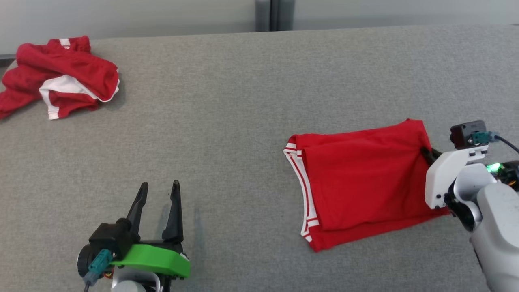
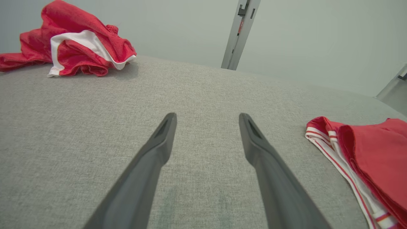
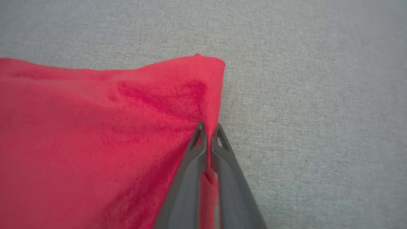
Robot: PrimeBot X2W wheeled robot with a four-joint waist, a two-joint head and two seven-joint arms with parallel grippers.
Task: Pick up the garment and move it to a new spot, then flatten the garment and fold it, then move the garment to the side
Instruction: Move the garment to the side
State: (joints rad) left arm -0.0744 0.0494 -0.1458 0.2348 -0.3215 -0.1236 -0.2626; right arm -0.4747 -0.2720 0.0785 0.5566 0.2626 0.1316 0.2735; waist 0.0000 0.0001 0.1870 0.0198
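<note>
Risk: right gripper (image 3: 210,127) clamped on edge of folded red shorts (image 1: 365,182); thin bite could slip or pull layers apart; left gripper (image 1: 159,183) spread, empty.

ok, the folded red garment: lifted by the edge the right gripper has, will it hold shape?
Probably not: the folded red garment puckers where the right gripper pinches it, so it looks soft. Lifted by that one edge, the layers would likely sag and unfold. Thin cloth, likely light; pushed, it may bunch.
</note>
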